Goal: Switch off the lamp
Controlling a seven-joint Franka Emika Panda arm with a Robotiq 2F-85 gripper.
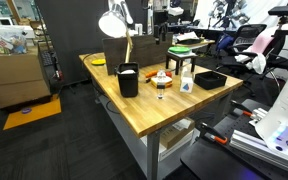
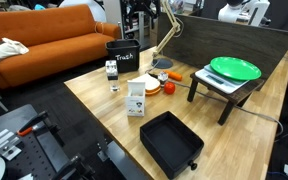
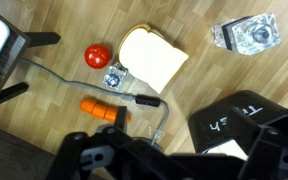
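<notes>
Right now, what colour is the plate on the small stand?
Green. The plate shows best in an exterior view.

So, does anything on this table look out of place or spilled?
Nothing looks spilled or broken. One oddity: a bread slice, a tomato and a carrot lie directly on the bare wooden table, not on the green plate.

Lamp point(image 1: 114, 22) nxt to bin point(image 1: 128, 80) on table point(image 1: 144, 115); plate point(image 2: 234, 68) on stand point(image 2: 210, 82).
</notes>
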